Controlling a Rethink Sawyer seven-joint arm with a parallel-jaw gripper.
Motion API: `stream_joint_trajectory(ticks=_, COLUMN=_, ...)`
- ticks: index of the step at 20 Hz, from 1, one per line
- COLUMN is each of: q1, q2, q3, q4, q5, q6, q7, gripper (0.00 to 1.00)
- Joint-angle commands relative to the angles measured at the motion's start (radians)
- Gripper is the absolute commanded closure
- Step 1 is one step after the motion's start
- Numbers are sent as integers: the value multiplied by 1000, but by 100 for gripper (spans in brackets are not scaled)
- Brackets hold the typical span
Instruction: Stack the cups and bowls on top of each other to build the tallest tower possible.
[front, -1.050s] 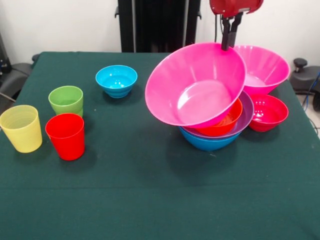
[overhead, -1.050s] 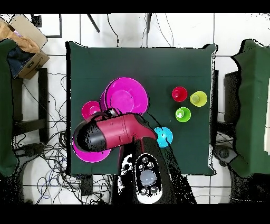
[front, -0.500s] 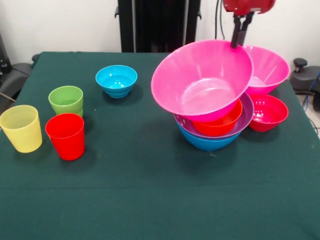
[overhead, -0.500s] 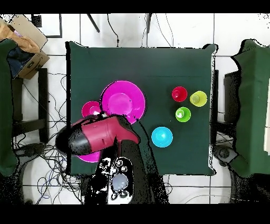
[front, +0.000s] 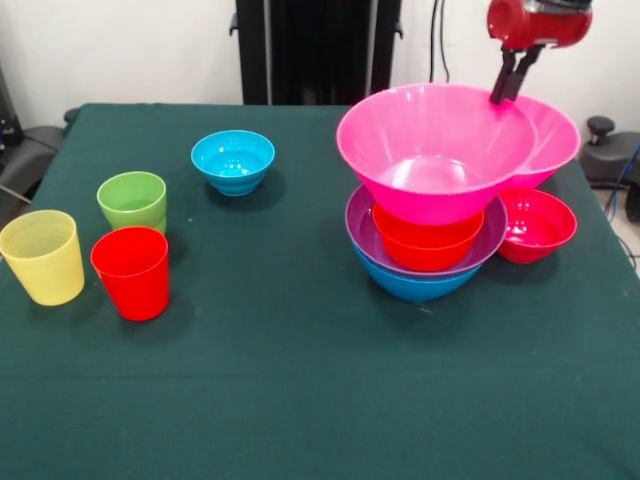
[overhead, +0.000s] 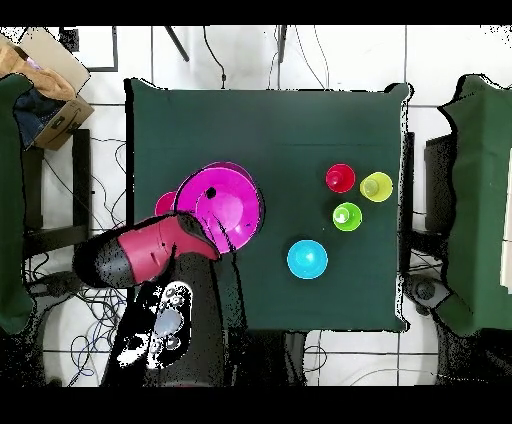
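Front view | claw (front: 510, 90) grips far rim of big pink bowl (front: 435, 150) (uppermost) | tower (front: 428, 255) directly beneath

Below my pincer (front: 512, 85) spreads a dark green tablecloth (front: 300, 400). Behind me stands a pale wall (front: 120, 50). From overhead, white floor tiles (overhead: 300, 60) carry tangled cables (overhead: 100, 290); far off lies perhaps a cardboard box (overhead: 45, 75).
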Motion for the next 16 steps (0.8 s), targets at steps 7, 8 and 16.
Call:
stream_joint_trajectory(ticks=7, q1=-217, q2=264, q3=188, q4=-161, q5=92, q6=430, q7=-105, gripper=100)
stream_joint_trajectory(ticks=8, q1=-226, q2=269, q3=192, q4=-164, q5=87, q6=425, q7=-105, gripper=100)
stream_joint_trajectory(ticks=16, q1=-300, q2=255, q3=248, q4=-165, q5=63, q6=436, q7=-133, gripper=100)
